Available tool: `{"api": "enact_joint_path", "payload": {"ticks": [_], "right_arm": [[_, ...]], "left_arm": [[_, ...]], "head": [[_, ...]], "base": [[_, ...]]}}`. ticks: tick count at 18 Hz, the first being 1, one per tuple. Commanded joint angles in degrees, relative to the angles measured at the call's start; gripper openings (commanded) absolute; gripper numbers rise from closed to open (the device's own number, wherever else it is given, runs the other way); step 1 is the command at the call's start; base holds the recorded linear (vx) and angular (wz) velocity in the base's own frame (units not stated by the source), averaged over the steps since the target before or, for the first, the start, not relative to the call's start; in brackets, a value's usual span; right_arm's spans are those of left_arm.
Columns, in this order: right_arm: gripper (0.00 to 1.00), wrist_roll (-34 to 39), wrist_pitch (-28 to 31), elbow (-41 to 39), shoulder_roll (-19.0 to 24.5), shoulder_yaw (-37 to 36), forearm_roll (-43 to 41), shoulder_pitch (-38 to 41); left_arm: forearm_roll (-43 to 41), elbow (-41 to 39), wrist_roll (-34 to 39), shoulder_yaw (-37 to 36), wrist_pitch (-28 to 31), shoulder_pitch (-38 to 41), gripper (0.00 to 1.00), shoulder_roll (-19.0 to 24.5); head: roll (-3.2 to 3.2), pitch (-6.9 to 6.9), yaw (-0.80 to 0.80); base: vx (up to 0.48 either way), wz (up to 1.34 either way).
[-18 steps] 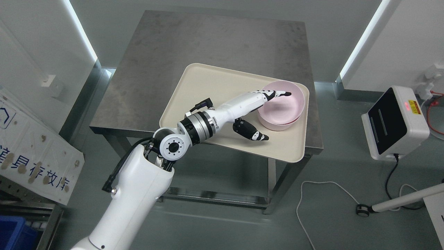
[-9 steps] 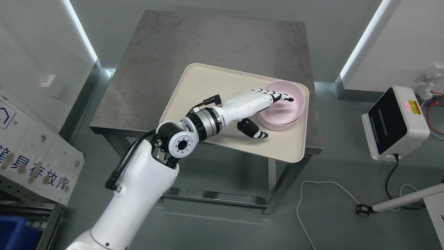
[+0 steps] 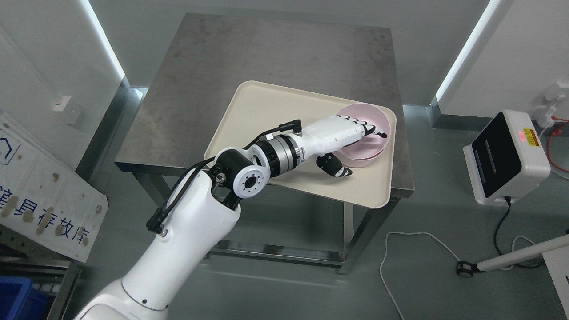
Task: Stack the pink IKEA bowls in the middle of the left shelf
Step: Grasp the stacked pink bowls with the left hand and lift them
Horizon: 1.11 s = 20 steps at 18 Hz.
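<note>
At the far left edge a white signboard [image 3: 44, 195] leans against a metal rack, and a blue bin [image 3: 18, 300] sits below it; if the shelf named in the task is there, it lies well apart from the work and behind the reach of the arm as it now points. The left arm [image 3: 186, 240] comes in from the lower left and runs up and to the right across the cream tray [image 3: 266, 102], which rests on the steel table [image 3: 249, 49]. The left hand [image 3: 344, 140] sits at the tray's right end, over the near-left rim of the pink bowls [image 3: 375, 144]. Its fingers [image 3: 375, 129] reach into the hollow of the top bowl, while the thumb [image 3: 333, 166] hangs outside and below the rim, beside the bowls' wall. The hand is part open, straddling the rim; the pinch does not look closed, so it appears to hold nothing yet. The bowls seem to be two, nested, with no long axis to speak of. The rim lies between fingers and thumb, so the next move turns on closing them together. The right hand is out of view.
</note>
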Motion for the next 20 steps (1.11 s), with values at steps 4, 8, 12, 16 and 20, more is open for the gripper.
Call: {"api": "enact_joint_path", "payload": {"ticks": [4, 8, 12, 16, 20], "right_arm": [[1.0, 0.04, -0.04, -1.93, -1.0, -0.62, 0.0, 1.67], [1.0, 0.04, -0.04, -1.93, -1.0, -0.62, 0.0, 1.67], [1.0, 0.04, 0.05, -1.93, -1.0, -0.62, 0.0, 1.67], [1.0, 0.04, -0.04, -1.93, -1.0, -0.62, 0.0, 1.67], [1.0, 0.04, 0.05, -1.93, -1.0, -0.62, 0.0, 1.67]], "left_arm": [[-1.4, 7.53, 0.0, -3.69, 1.75, -1.91, 0.67, 1.0], [-0.7, 7.62, 0.26, -1.23, 1.05, -1.91, 0.51, 1.0], [-0.61, 7.62, 0.61, 0.0, 0.26, -1.82, 0.36, 1.0], [0.09, 7.62, 0.61, 2.81, -3.69, -1.82, 0.13, 1.0], [0.62, 7.71, 0.61, 4.22, -5.02, -1.82, 0.05, 1.0]], "head": [[0.0, 0.0, 0.0], [0.0, 0.0, 0.0], [0.0, 0.0, 0.0], [0.0, 0.01, 0.0], [0.0, 0.0, 0.0]], "base": [[0.0, 0.0], [0.0, 0.0], [0.0, 0.0], [0.0, 0.0], [0.0, 0.0]]}}
